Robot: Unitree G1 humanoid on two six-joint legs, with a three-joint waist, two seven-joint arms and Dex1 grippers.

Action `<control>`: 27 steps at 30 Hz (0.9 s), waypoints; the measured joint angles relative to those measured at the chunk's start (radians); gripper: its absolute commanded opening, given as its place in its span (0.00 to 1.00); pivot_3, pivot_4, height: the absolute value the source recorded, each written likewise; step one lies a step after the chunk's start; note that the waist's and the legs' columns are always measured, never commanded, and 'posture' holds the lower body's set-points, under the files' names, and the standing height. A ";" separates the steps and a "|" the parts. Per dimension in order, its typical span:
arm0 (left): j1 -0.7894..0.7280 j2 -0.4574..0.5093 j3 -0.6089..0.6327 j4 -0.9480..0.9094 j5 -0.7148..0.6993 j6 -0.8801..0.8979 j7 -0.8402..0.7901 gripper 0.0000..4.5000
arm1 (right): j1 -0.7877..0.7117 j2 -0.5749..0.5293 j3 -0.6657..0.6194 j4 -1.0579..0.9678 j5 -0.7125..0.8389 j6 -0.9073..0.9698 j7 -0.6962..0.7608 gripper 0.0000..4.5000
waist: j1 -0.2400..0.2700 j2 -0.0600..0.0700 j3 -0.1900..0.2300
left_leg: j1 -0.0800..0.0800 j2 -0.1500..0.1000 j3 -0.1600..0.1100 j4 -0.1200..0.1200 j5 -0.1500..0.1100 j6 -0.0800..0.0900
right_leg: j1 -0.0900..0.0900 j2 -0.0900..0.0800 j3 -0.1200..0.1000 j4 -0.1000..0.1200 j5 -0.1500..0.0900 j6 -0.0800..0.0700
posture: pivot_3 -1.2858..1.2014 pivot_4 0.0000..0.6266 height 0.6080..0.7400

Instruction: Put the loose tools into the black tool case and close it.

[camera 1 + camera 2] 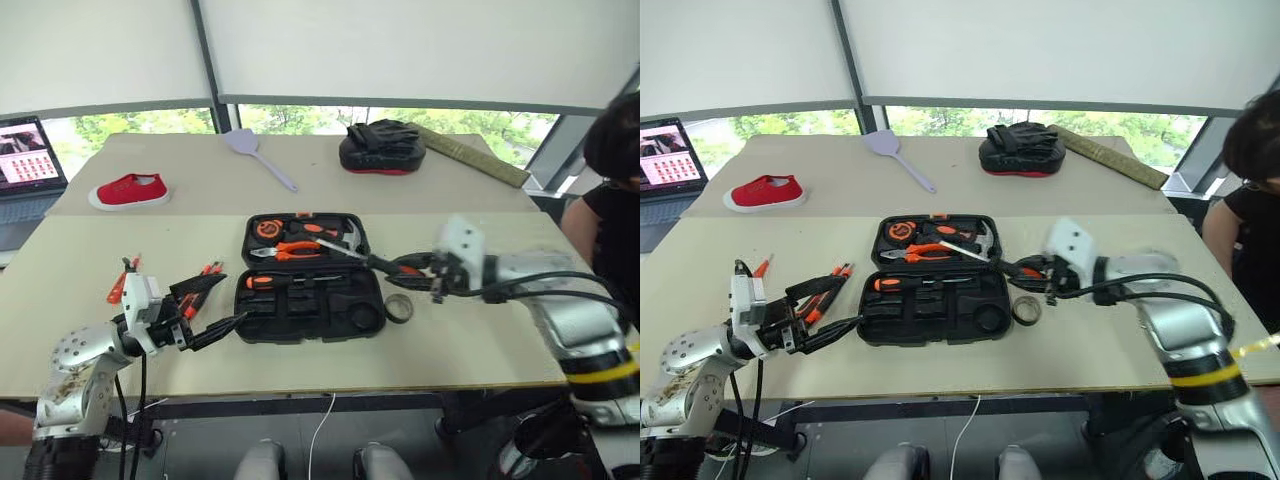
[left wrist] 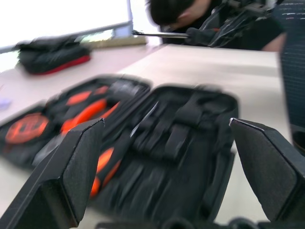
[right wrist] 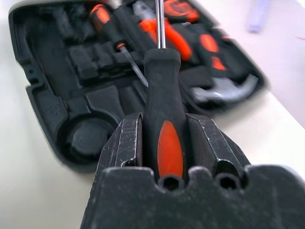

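Black moulded case (image 1: 310, 280) is seen lying open flat on the beige table (image 1: 480, 340), used here as the reference. Both halves face up: the far half is loaded with pliers (image 1: 295, 250), a tape measure (image 1: 266, 229) and a hammer (image 1: 350, 237); the near half carries one orange-and-black screwdriver (image 1: 275, 281) seated in its slot, with a round recess at the near right corner.

Right gripper (image 3: 164, 143) is held at the case's right edge, jaws clamped on the black-and-orange handle of a screwdriver (image 3: 162, 119). Its shaft is pointed over the far half of the case, above the stored tools; whether the tip touches anything cannot be told.

Small dark tape ring (image 1: 398, 308) is left on the table just right of the case's near half, not touching it as far as can be judged.

Left gripper (image 1: 205, 318) is held at the case's near left corner, fingers spread wide with nothing between them, tips aimed at the case.

Loose orange-handled tools are left on the table to the left of the case: a pair (image 1: 205, 285) near its left edge, partly hidden behind the left gripper, and another piece (image 1: 122, 282) further out. Exact types cannot be made out.

Beyond the case, on the far table: lilac spatula (image 1: 255, 150), black-and-red mitt (image 1: 382, 147), red shoe (image 1: 130, 190). A person (image 1: 612, 190) is seen to the far right of the case
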 measured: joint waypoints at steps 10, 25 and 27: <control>0.004 -0.019 -0.002 -0.009 0.011 -0.003 0.038 1.00 | -0.214 0.177 0.215 0.348 -0.251 -0.251 0.027 0.23 | 0.021 -0.001 0.000 | -0.008 -0.002 0.001 0.001 0.001 -0.001 | -0.007 -0.001 0.000 0.004 0.001 0.002 | 0.52 0.24 1.00; 0.028 -0.021 0.000 -0.015 0.013 -0.020 0.048 1.00 | -0.213 0.153 0.195 0.387 -0.298 -0.309 0.085 0.23 | 0.014 -0.001 0.000 | -0.006 -0.001 0.001 0.001 0.002 -0.003 | -0.008 0.000 0.000 0.010 0.000 0.000 | 0.52 0.24 1.00; 0.027 -0.021 0.000 -0.015 0.013 -0.021 0.047 1.00 | -0.212 0.147 0.187 0.382 -0.302 -0.297 0.092 0.52 | 0.014 -0.001 0.000 | -0.006 -0.001 0.001 0.001 0.002 -0.003 | -0.008 0.000 0.000 0.010 0.000 0.000 | 0.52 0.24 1.00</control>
